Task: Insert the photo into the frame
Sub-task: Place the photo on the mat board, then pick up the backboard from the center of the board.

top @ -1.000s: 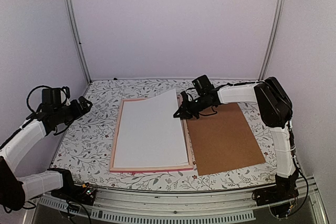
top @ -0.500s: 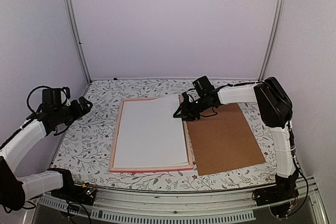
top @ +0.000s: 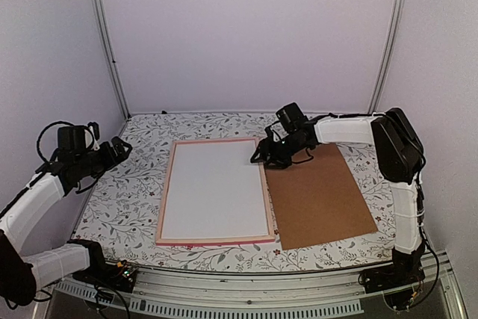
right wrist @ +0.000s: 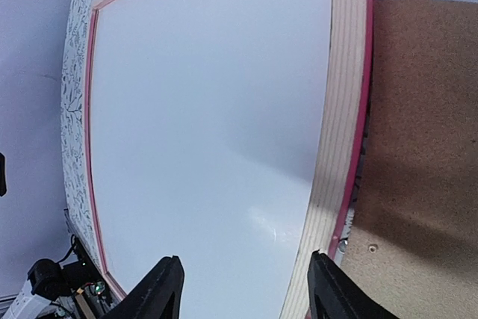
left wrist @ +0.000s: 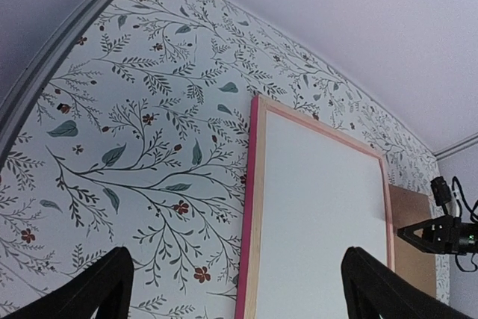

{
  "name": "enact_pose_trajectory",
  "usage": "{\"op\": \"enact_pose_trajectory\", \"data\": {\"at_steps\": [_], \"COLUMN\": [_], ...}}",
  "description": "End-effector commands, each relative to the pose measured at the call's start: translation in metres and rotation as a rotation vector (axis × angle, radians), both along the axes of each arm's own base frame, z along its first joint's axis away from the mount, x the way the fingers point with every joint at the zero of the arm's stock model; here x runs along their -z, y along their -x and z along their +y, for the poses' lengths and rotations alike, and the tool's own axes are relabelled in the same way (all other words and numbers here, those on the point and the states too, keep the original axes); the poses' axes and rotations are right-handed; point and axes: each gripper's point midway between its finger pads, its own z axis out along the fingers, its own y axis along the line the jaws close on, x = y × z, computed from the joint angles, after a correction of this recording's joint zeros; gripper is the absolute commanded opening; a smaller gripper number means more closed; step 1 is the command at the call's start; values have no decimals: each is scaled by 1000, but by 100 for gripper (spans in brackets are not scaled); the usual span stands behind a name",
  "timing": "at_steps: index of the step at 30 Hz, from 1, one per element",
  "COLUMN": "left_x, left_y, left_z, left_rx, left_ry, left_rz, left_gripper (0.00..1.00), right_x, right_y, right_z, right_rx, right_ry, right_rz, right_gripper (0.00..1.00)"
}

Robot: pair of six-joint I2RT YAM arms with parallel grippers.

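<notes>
The pink-edged frame lies flat mid-table. Inside it lies the photo, only its plain white back showing; the printed side is hidden. My right gripper hovers over the frame's far right corner, open, nothing between its fingers. In the right wrist view the gripper hangs above the photo, beside the frame's wooden rim. My left gripper stays open over the table's left side, away from the frame. In the left wrist view the gripper looks towards the frame's left edge and the photo.
A plain brown backing board lies flat right of the frame, touching its right edge, and shows as board in the right wrist view. The floral tablecloth covers the table. Metal posts stand at the back corners.
The photo's far right corner, held raised by my right gripper, has dropped flat into the frame. The right gripper has opened and drawn slightly right. The left arm is still.
</notes>
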Motion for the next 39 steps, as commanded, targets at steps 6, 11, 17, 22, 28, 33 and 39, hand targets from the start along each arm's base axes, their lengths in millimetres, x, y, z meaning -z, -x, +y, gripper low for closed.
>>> {"op": "enact_pose_trajectory", "data": {"at_steps": [6,11,17,22,28,33,39], "left_x": [-11,-16,-25,-25,-28,-29,-18], "left_y": [5,9,16,19,17,17,25], "left_z": [-23,-49,-94,-133,-190,-250,-329], "left_rx": [103,182,284,360,453,547,694], "left_ry": [7,10,-2,-9,-44,-111,-162], "left_rz": [-42,-54,-83,-70,-71,-66,-47], "left_gripper": [100,100,100,100,100,100,100], "right_x": [-38,-34,-29,-21,-11,-3,-3], "right_y": [-24,-23,-11,-2,7,11,19], "right_z": [-82,-155,-229,-283,-316,-322,-331], "right_rx": [138,235,339,425,489,502,526], "right_ry": [210,295,371,400,411,420,437], "right_rz": [-172,-173,-168,-158,-147,-133,-141], "right_gripper": [78,84,84,85,85,85,85]}}
